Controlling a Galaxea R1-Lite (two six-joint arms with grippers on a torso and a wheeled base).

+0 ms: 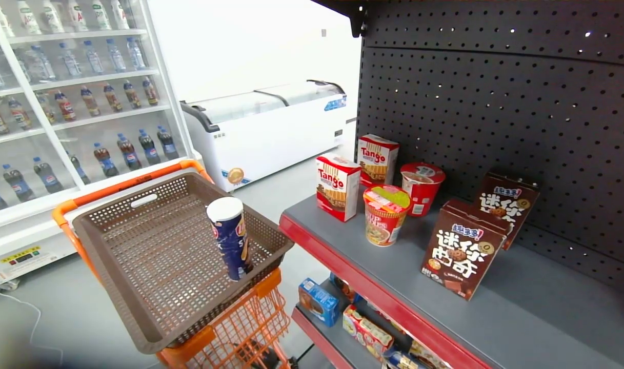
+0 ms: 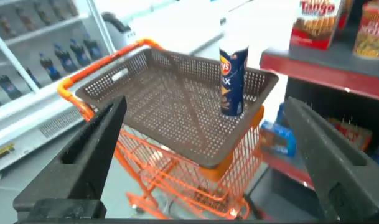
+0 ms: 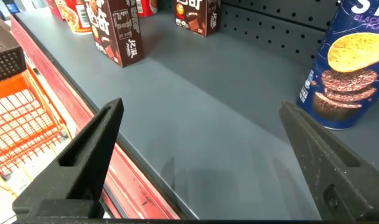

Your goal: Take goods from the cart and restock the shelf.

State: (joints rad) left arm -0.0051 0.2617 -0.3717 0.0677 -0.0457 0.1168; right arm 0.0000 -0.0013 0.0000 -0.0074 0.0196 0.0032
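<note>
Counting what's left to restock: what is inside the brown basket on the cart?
One blue chip can stands upright in the basket, near its shelf-side wall. The patch of mesh floor under the can is covered.

Dark blue chip can (image 1: 230, 241) with a white lid stands upright in the brown basket (image 1: 153, 266) on the orange cart (image 1: 250, 323) (at the corner nearest the shelf (image 1: 522, 318)). Another can (image 3: 348, 68) stands on the grey, red-edged shelf.
</note>
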